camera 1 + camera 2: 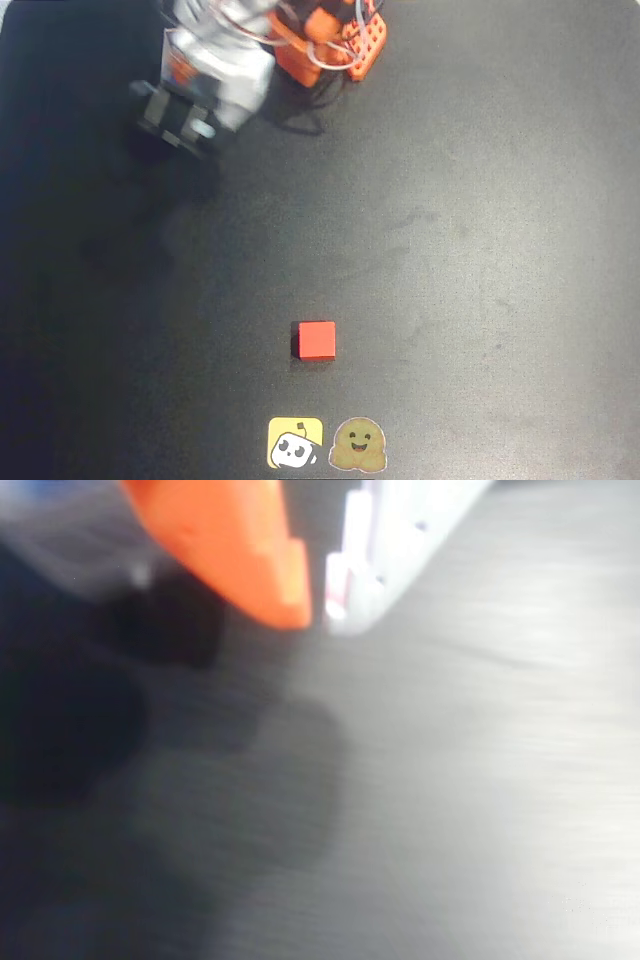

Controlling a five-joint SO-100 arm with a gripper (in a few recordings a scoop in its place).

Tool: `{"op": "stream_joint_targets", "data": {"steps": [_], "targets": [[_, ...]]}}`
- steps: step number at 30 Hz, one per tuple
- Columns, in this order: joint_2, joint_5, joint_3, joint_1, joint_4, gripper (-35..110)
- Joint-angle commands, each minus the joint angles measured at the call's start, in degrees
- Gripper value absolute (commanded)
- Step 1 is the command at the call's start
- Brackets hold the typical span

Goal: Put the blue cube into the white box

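Search step: my gripper (318,605), fingers nearly together and holding nothing, sits over bare table (480,250) away from 1 red cube (316,340); next I must locate the blue cube.

I count one small red matte cube (317,340) on black tabletop (480,250). Two stickers at near edge: one yellow square robot-face sticker (294,443), one brown smiling blob sticker (358,445). One arm (215,60).
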Motion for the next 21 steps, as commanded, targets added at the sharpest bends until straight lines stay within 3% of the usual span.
{"op": "stream_joint_targets", "data": {"steps": [1,8,21], "targets": [[1.05,5.98,-2.64,-11.87,0.35,0],[6.94,9.58,0.00,-24.96,2.11,0],[30.59,8.09,10.55,-32.70,9.05,0]]}}
